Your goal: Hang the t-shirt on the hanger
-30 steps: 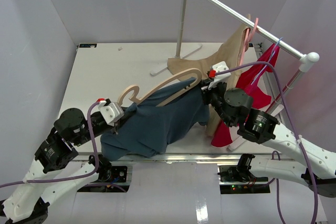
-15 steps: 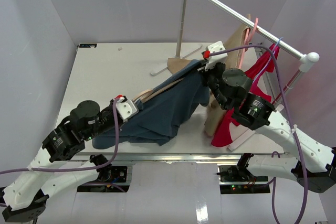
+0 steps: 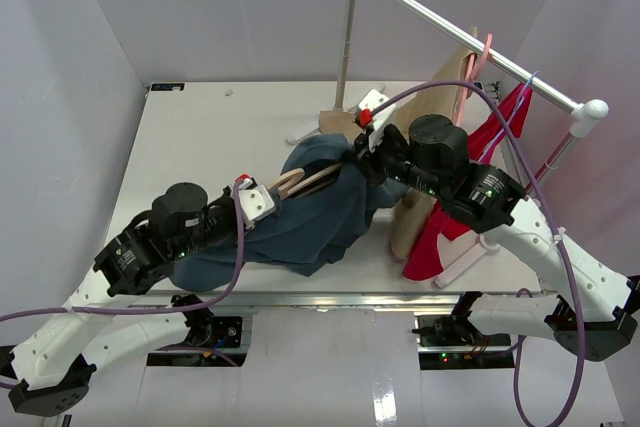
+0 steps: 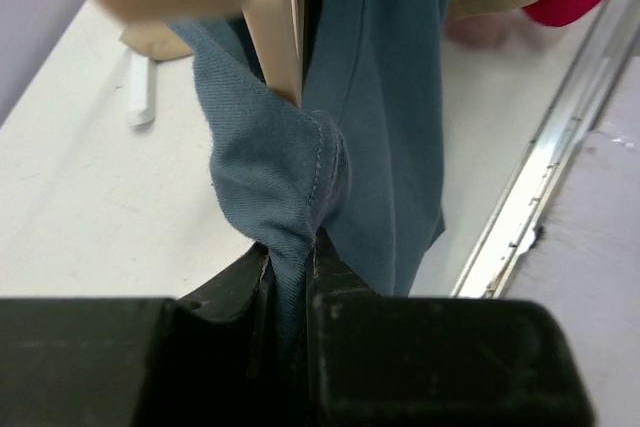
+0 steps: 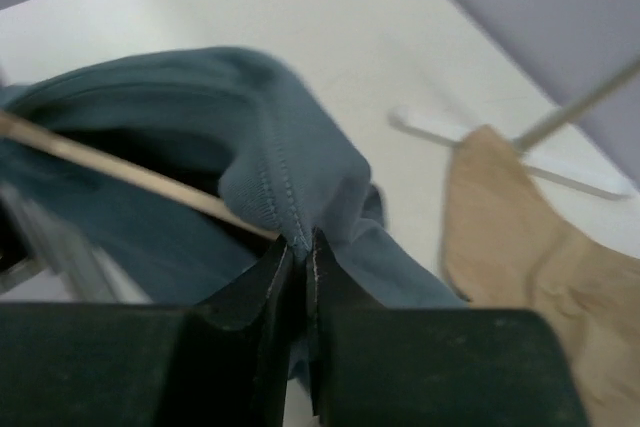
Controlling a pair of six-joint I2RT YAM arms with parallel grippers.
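The slate-blue t-shirt [image 3: 310,217] is bunched between my two grippers in the middle of the table. The pale wooden hanger [image 3: 300,182] pokes out of its folds, mostly covered by cloth. My left gripper [image 3: 262,209] is shut on a fold of the t-shirt [image 4: 285,197], with the hanger's bar [image 4: 278,17] just beyond it. My right gripper [image 3: 352,155] is shut on a hemmed edge of the t-shirt [image 5: 270,167], and the hanger's thin bar [image 5: 120,175] runs inside the cloth.
A clothes rail [image 3: 450,27] on a white stand crosses the back right. A tan garment [image 3: 440,97] on a pink hanger and a red garment [image 3: 450,217] on a thin blue hanger hang from it. The table's metal front edge [image 4: 540,177] is close by.
Both grippers have moved towards each other with the t-shirt, the right one leftward, the left one slightly rightward. The shirt has bunched up and now covers most of the hanger.
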